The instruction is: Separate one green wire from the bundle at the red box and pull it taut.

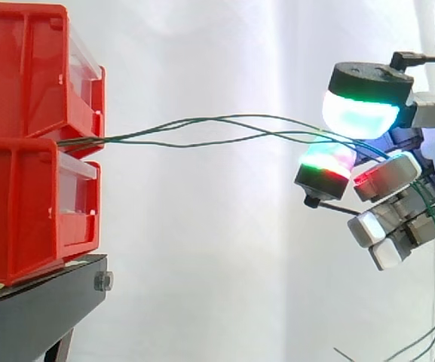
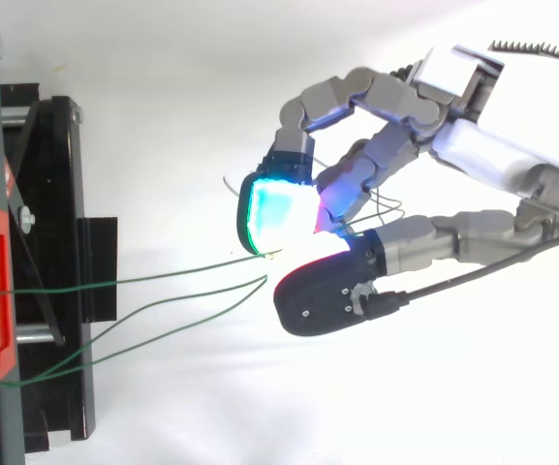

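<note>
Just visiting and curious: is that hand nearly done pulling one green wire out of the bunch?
Not nearly. Done: the hand is at the green wires. In hand: its fingertips pinch several of them together, all running from the red bins. Left: singling one out and drawing it taut; for now they all hang in slack curves.

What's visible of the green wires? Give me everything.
The green wires are thin, flexible insulated strands; three can be counted from above. They come out of the gap between the two stacked red bins, fan apart and run in loose curves, none taut, to the hand, where they converge between its curled fingertips. How many are actually pinched cannot be told. Past the fingers, strands loop down at the side view's lower right, hanging free.
</note>
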You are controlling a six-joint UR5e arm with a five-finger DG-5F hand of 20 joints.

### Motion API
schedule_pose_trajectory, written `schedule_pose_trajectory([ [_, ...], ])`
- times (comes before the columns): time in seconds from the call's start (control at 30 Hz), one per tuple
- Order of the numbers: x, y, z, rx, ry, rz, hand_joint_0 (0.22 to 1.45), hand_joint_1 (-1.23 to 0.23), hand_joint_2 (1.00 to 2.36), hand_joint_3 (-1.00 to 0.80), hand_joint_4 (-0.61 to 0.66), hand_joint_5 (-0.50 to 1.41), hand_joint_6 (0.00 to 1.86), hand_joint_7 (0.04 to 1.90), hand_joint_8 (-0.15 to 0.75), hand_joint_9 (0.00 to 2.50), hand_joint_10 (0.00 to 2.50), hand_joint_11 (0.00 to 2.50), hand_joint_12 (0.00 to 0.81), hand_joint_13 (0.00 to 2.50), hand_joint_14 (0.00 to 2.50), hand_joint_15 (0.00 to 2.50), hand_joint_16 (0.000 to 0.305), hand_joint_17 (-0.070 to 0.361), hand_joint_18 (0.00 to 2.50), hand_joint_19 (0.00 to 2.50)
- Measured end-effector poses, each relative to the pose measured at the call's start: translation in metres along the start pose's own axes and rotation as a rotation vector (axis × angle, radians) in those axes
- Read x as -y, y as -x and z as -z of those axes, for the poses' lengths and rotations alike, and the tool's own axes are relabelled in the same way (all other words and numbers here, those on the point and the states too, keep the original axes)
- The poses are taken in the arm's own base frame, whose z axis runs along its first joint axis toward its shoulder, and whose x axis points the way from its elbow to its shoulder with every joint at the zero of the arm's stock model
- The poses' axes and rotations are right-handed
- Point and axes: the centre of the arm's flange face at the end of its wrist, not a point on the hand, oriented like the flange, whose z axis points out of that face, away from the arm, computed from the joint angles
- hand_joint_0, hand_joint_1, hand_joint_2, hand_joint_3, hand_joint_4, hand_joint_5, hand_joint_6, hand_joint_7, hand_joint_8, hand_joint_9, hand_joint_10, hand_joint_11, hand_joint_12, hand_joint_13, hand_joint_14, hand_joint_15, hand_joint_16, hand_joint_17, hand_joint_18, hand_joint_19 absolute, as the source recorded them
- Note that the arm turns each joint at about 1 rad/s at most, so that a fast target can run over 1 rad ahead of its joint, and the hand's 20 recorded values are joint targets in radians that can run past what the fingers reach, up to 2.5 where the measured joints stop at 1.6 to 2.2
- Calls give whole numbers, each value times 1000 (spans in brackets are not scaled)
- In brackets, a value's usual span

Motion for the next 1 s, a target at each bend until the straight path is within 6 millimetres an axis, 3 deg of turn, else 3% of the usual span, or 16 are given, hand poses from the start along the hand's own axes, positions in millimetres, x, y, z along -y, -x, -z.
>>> schedule_pose_trajectory([
  [0.07, 0, 0, 0, 0, 0, 0, 627, -847, 1003, -468, 104, -168, 900, 1043, 257, 1209, 10, 1463, 380, 896, 29, 845, 53, 119, 690, 755],
  [0.2, 0, 0, 0, 0, 0, 0, 671, -897, 1010, -382, 75, -178, 907, 1061, 253, 1198, 10, 1468, 377, 893, 30, 836, 53, 120, 697, 737],
  [0.4, -1, 0, 0, -2, 0, -2, 670, -936, 1000, -500, 98, -183, 911, 1001, 250, 1178, 10, 1447, 374, 886, 30, 830, 53, 119, 702, 724],
  [0.53, 0, 0, 0, -3, 0, -3, 573, -825, 1000, -500, 106, -174, 901, 1002, 263, 1210, 10, 1449, 376, 901, 29, 842, 53, 119, 707, 746],
  [0.63, 0, 0, 0, -3, 0, -3, 586, -683, 1000, -500, 95, -162, 889, 1034, 257, 1240, 11, 1453, 375, 916, 29, 848, 52, 117, 703, 758],
  [0.83, 0, 0, 0, -3, 0, -3, 599, -686, 1010, -379, 82, -159, 884, 1064, 255, 1248, 12, 1464, 381, 917, 30, 842, 52, 118, 697, 772],
  [1.0, 0, 0, 0, -3, 0, -4, 595, -591, 1012, -347, 76, -155, 876, 1083, 255, 1269, 15, 1451, 385, 911, 28, 842, 53, 118, 691, 782],
])
